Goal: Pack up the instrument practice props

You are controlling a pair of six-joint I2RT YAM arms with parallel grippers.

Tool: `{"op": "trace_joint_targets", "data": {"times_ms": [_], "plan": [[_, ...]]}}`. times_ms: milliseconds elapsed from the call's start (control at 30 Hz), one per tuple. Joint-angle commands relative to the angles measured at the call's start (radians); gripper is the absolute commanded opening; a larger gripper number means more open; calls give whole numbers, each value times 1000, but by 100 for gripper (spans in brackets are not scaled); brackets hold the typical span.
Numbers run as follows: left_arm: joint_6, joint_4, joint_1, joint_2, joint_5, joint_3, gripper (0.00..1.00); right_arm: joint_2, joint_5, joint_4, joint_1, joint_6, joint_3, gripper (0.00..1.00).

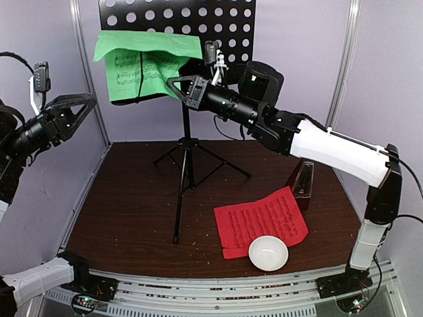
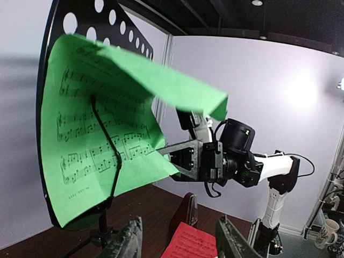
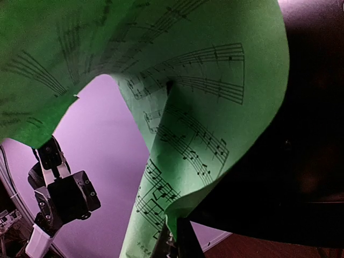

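Note:
The black perforated music stand (image 1: 198, 20) stands on its tripod at the back of the table. A green music sheet (image 1: 142, 63) hangs on it, its top edge folded forward. My right gripper (image 1: 173, 82) is shut on the sheet's lower right corner, as the right wrist view shows (image 3: 174, 236). My left gripper (image 1: 89, 105) is open and empty in the air, left of the stand. The red music sheet (image 1: 261, 221) lies flat at the front right. The red-brown metronome (image 1: 303, 181) stands just behind it. From the left wrist I see the green sheet (image 2: 102, 129) and my right gripper (image 2: 166, 152).
A white bowl (image 1: 268, 253) sits on the red sheet's front edge. The stand's tripod legs (image 1: 188, 165) spread over the middle of the brown table. Grey walls close in the left, back and right.

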Motion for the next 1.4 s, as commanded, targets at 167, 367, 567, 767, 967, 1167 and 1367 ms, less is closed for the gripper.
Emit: {"op": "trace_joint_targets", "data": {"times_ms": [167,367,567,767,967,1167,1367], "plan": [[-77,113,-32,117,-64,111,47,-84,140,70,57,-169,-43,0],[27,49,-251,203,-249,184,39,-82,187,43,74,-206,-30,0],[91,6,-323,223,-337,170,39,-79,201,15,74,-212,-12,0],[156,-52,-328,241,-450,166,39,-84,201,18,73,-214,-17,0],[169,-34,-330,287,-507,217,39,-83,200,23,73,-214,-20,0],[124,26,-330,337,-520,261,42,-84,199,25,74,-211,-21,0],[100,-4,-329,417,-539,341,45,-89,196,30,74,-210,-28,0]]}}
